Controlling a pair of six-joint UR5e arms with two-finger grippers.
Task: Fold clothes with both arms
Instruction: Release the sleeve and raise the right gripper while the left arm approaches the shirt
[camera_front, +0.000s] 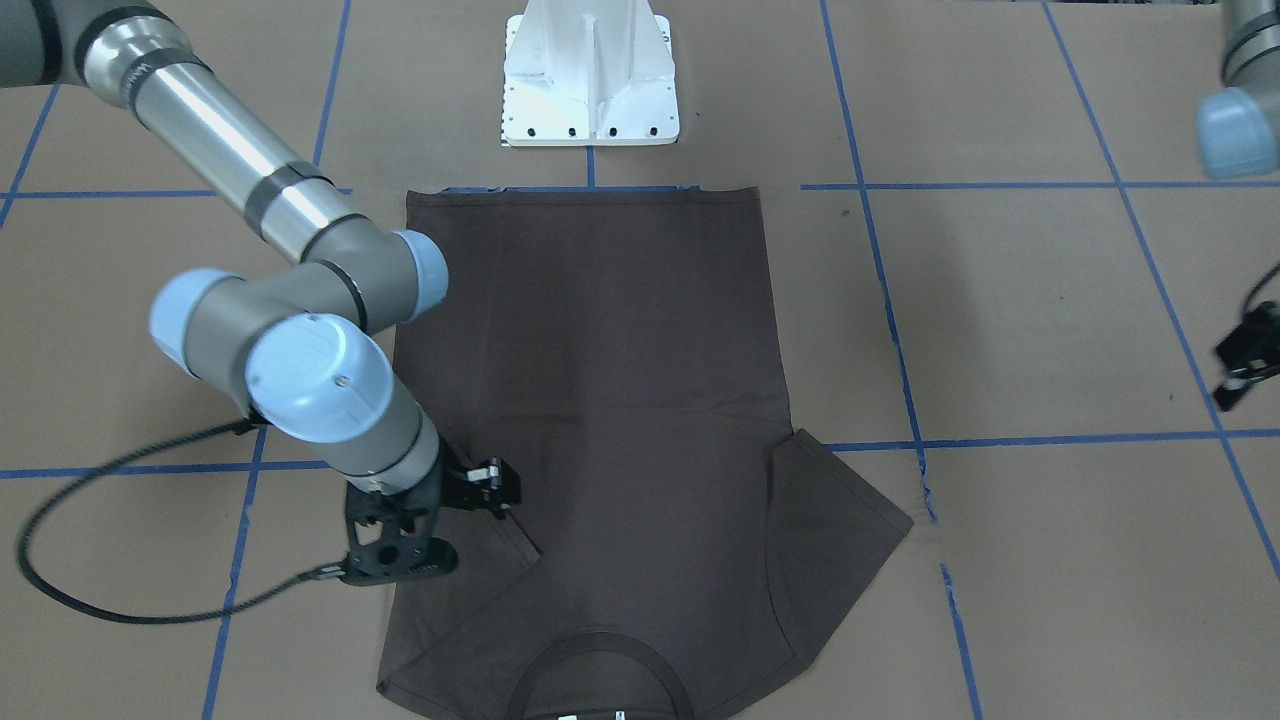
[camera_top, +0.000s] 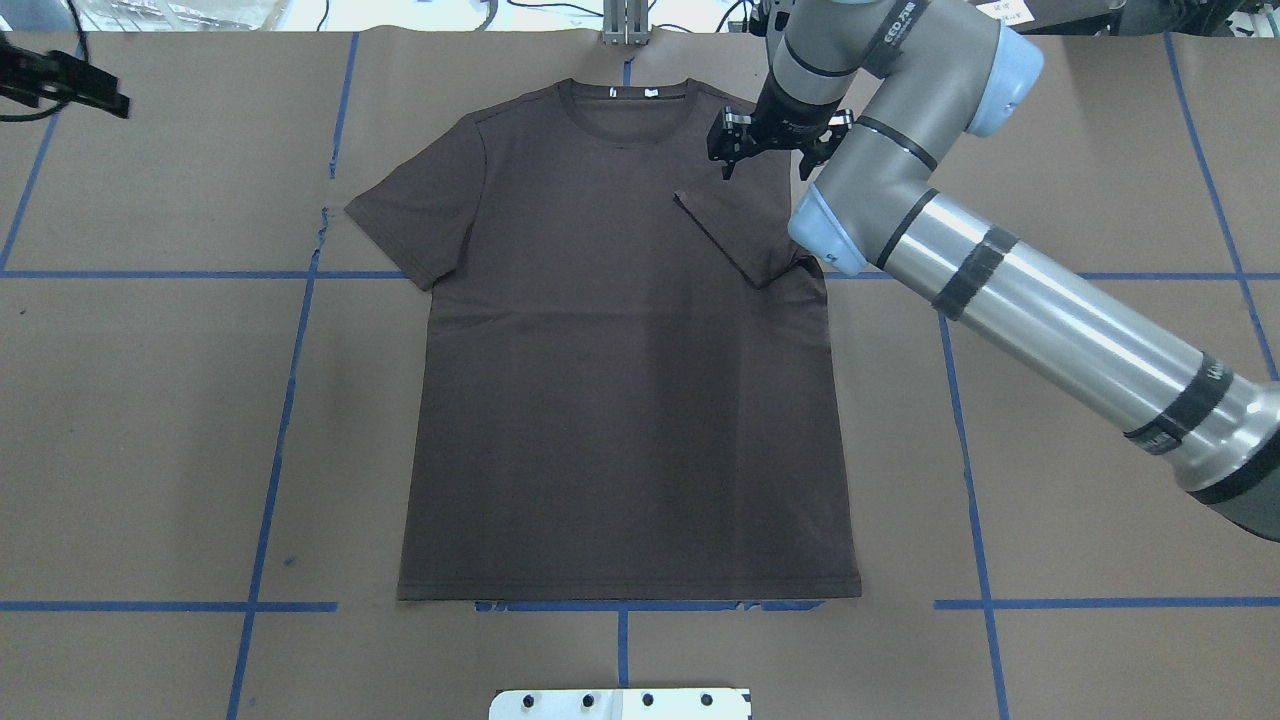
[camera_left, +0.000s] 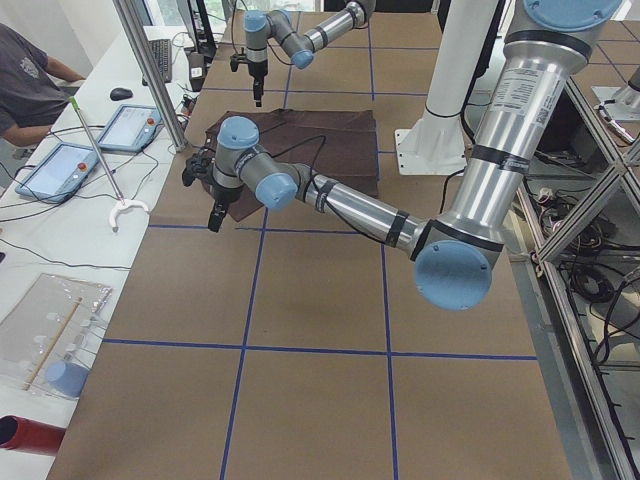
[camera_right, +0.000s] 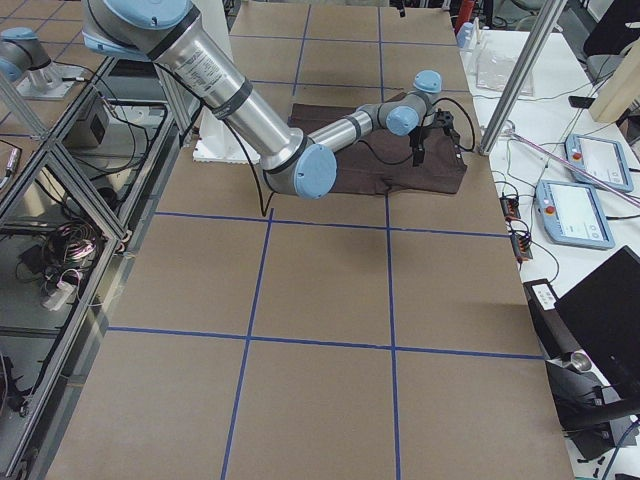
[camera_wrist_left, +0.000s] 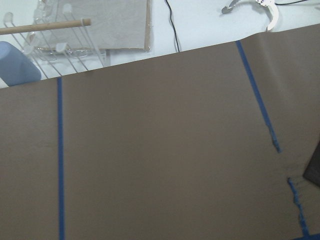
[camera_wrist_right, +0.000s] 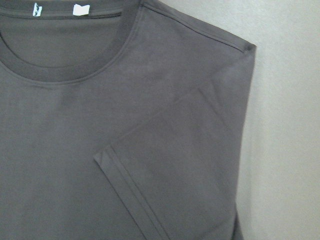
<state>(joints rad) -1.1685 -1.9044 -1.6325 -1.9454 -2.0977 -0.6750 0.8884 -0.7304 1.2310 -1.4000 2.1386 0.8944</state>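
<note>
1. Hovering at the upper right of the overhead view, the right gripper stands jaws apart and empty above the tucked sleeve.
2. The T-shirt lies flat at frame centre, with its other sleeve spread to the left.
3. Recommended: pinch only that sleeve's hem and fold it inward, keeping low.
4. Left gripper, upper left corner: its opening cannot be told.
5. Brown paper table with blue tape grid; operator tablets lie beyond.

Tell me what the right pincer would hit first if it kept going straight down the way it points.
Most likely the T-shirt, at its folded-in sleeve by the shoulder, which seems to lie right under the right pincer. Its height above the fabric is unclear.
</note>
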